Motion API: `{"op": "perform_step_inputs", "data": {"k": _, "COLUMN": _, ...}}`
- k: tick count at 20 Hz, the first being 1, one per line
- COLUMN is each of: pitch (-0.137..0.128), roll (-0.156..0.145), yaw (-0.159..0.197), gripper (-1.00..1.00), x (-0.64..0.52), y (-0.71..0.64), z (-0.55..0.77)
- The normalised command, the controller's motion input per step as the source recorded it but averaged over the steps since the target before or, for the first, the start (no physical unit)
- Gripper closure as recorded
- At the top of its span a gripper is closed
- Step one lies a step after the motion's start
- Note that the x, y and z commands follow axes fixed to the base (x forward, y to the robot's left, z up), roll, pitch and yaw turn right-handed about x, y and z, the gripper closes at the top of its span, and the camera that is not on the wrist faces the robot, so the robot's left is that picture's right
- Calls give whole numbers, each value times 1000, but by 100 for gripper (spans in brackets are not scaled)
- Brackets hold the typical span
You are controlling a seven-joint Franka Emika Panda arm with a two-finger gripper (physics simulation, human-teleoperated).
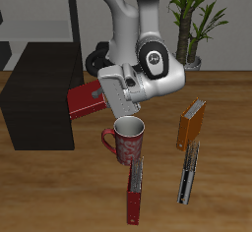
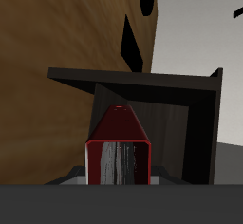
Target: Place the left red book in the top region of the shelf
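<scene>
The left red book (image 1: pixel 85 99) is a deep-red hardcover held in the air by my gripper (image 1: pixel 102 95), next to the black shelf (image 1: pixel 39 103) and near its top edge. The gripper is shut on the book's end. In the wrist view the book (image 2: pixel 118 142) points away from the camera toward the shelf (image 2: pixel 180 104), whose black walls and dark opening lie just beyond it. The fingertips themselves are partly visible beside the book.
A red patterned mug (image 1: pixel 126 141) stands below the gripper. A long thin red book (image 1: pixel 135 190) and a dark book (image 1: pixel 188 173) lie toward the table's front edge. An orange book (image 1: pixel 191 124) stands upright. A plant (image 1: pixel 194 20) and a pale grey rack (image 1: pixel 44 10) stand at the back.
</scene>
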Motion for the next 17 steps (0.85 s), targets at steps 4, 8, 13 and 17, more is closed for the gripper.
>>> {"op": "perform_step_inputs", "data": {"k": 4, "pitch": 22, "roll": -39, "yaw": -10, "gripper": 100, "x": 42, "y": -238, "z": -26}}
{"op": "perform_step_inputs", "data": {"k": 8, "pitch": 18, "roll": -36, "yaw": -4, "gripper": 100, "x": 3, "y": -256, "z": -40}}
{"op": "perform_step_inputs", "data": {"k": 13, "pitch": 26, "roll": -12, "yaw": -4, "gripper": 100, "x": 8, "y": -168, "z": -66}}
{"op": "perform_step_inputs", "data": {"k": 17, "pitch": 13, "roll": -22, "yaw": 0, "gripper": 100, "x": 22, "y": -168, "z": -22}}
